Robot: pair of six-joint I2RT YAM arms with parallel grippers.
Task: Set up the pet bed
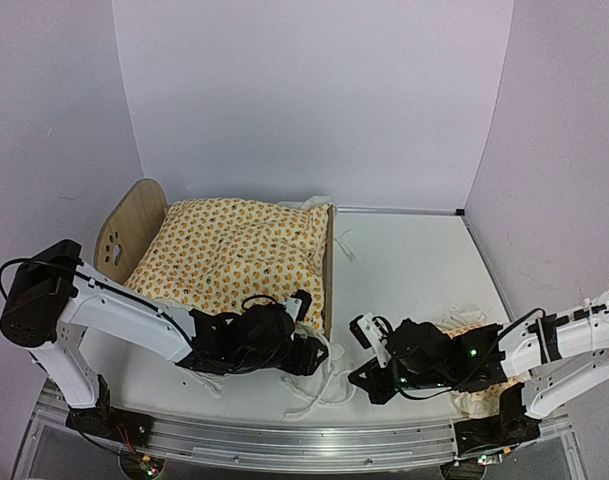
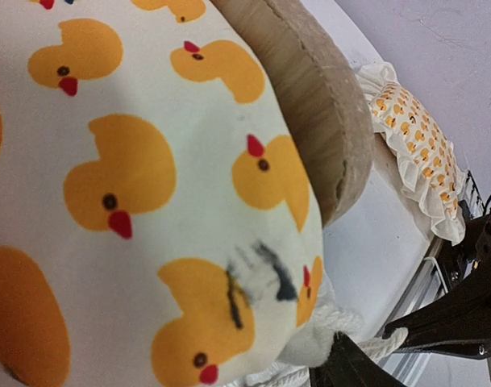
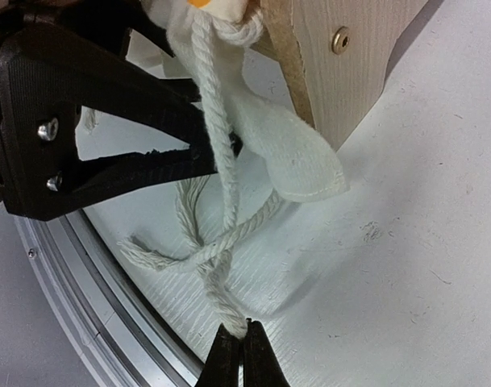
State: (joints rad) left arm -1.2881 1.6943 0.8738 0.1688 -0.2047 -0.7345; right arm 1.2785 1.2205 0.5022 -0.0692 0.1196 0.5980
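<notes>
The quilt (image 1: 229, 250) already covers the pet bed (image 1: 134, 225) at far left, the pillow (image 2: 414, 133) lies unplaced near right, the right gripper (image 3: 233, 339) pinches a tie cord (image 3: 215, 129), and I cannot tell whether the left gripper (image 1: 314, 352) beside it is spread or gripping.

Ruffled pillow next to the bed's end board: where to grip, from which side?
Likely the white ruffle of the pillow, on the edge facing the pet bed, coming down from above. The pillow lies flat on the table, so its sides give little to pinch; the ruffle is thin and juts out.
</notes>
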